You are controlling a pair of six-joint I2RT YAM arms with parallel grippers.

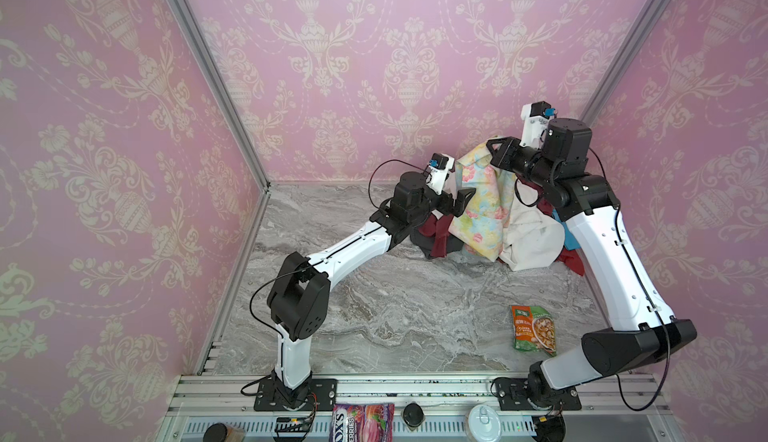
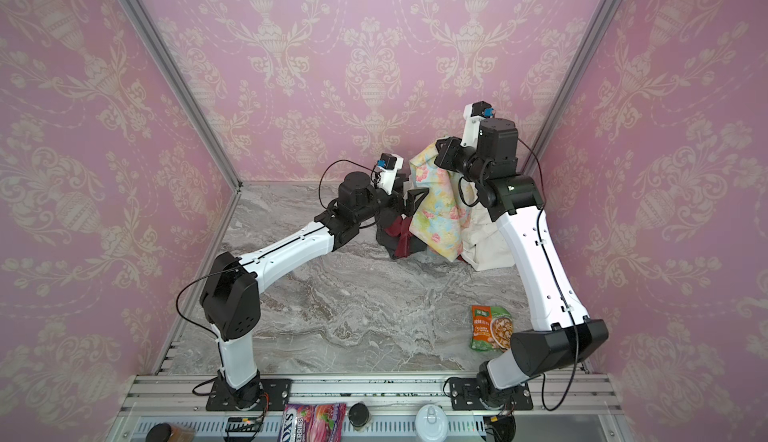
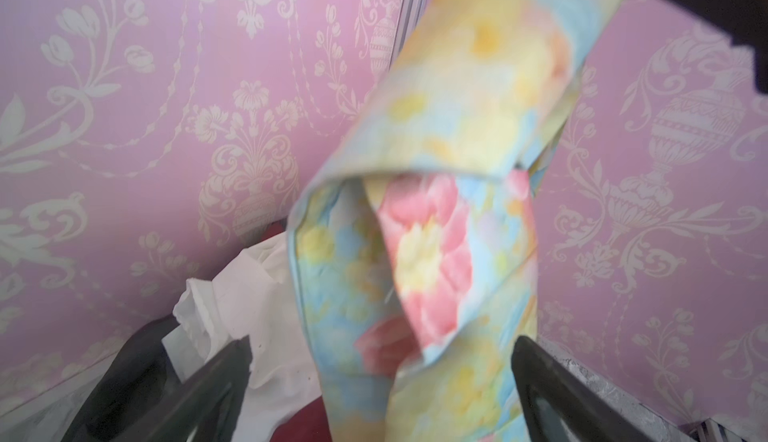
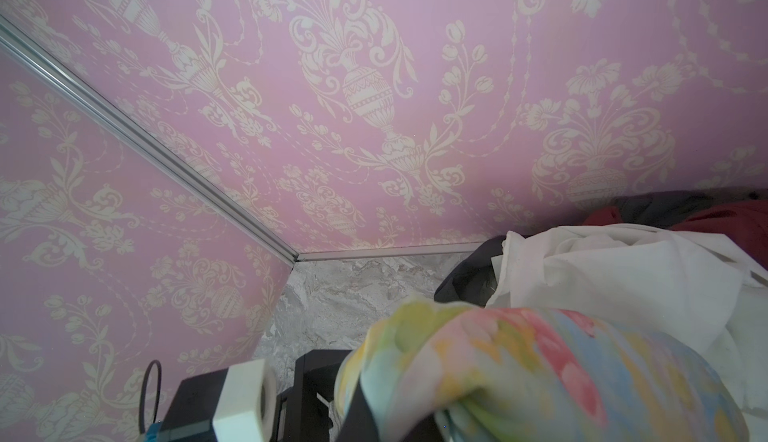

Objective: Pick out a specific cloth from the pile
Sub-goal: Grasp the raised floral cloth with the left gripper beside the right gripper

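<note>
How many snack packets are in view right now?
2: green packet on the table beside the right arm; purple berries packet on the front ledge. The pile may hide others.

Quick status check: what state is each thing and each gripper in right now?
cloth: lifted, hanging from the right gripper, lower end at the pile
right gripper: shut on the cloth
left gripper: open, jaws either side of the hanging cloth
pile: heaped, back right corner
snack packet: lying flat, apart from the pile
</note>
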